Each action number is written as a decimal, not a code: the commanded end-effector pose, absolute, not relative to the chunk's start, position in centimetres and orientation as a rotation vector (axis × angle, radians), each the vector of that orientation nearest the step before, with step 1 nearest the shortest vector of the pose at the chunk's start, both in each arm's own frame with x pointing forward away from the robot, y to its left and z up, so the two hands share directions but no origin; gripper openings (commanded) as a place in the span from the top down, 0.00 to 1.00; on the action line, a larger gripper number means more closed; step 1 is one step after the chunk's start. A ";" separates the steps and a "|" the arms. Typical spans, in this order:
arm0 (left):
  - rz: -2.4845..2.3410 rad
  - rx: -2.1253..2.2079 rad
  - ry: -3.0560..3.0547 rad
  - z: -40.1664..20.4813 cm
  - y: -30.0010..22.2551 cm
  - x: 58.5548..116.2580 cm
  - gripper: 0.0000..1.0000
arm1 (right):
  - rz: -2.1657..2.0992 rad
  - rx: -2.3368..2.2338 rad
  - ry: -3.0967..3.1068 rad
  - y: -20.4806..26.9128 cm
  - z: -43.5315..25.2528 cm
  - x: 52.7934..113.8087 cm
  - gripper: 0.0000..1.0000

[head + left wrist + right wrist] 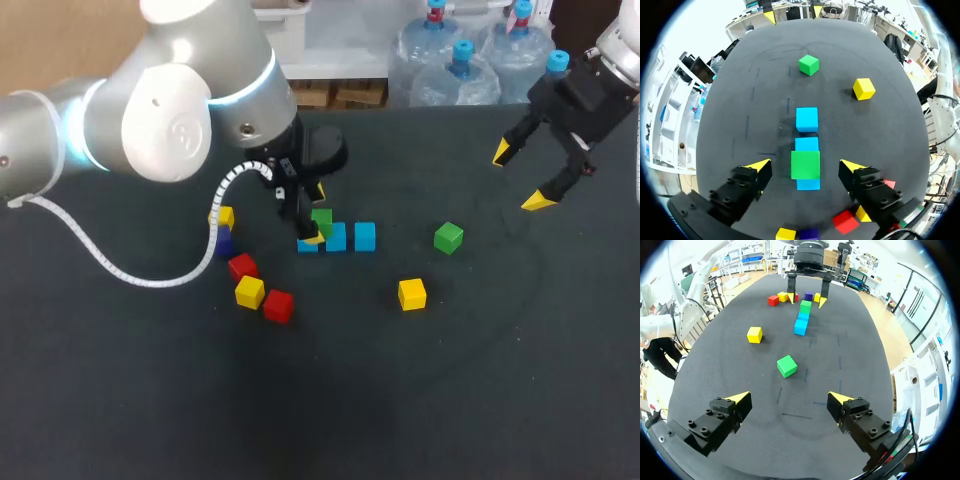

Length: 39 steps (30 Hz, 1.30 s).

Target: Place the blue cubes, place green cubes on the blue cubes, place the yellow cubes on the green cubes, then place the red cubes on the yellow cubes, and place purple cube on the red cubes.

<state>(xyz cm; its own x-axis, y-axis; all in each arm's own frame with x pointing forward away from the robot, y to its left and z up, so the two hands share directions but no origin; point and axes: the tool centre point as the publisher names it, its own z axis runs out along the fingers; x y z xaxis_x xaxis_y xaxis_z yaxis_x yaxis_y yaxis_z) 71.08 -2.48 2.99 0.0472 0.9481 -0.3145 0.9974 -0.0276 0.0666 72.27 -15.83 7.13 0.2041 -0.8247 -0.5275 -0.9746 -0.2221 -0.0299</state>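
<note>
**Green cube on the blue row, left hand wide around it**

Three blue cubes (pixel 336 238) lie in a row near the middle of the table (pixel 420 410). None of them touch, and the end one toward the right arm's side sits just apart. A green cube (pixel 805 164) rests on top of the row at the end nearest the left arm.

The left hand (pixel 806 165) is low over that end, its fingers spread wide on either side of the green cube. Bare table shows between each yellow tip and the cube, so it grips nothing.

A second green cube (pixel 448 237) lies on the table, apart from the row on its right-arm side. A lone yellow cube (pixel 412 293) lies near it, closer to the robot.

On the other side of the row, beside the left arm, the remaining pieces lie loosely together. They are a purple cube (pixel 223 240), two yellow cubes (pixel 250 291) and two red cubes (pixel 278 305). One yellow touches the purple, and the other sits between the reds.

The right hand (pixel 520 176) hangs above the far right part of the table, well apart from every cube. Its fingers are wide and hold nothing. In its wrist view the second green cube lies ahead of it, with the blue row and the left hand farther on.
</note>
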 end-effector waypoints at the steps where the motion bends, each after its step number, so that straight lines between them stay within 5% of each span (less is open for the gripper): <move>1: -0.256 2.062 1.977 4.0 -2.4 71.0 0.10 | 0.581 -2.128 1.682 -15.8 7.1 72.3 0.00; 4: -0.241 2.066 1.962 5.0 -2.4 71.0 0.00 | 0.581 -2.128 1.682 -15.8 7.1 72.3 0.00; 39: -0.209 2.064 1.937 12.5 1.4 65.1 0.00 | 0.581 -2.128 1.682 -15.8 7.1 72.3 0.00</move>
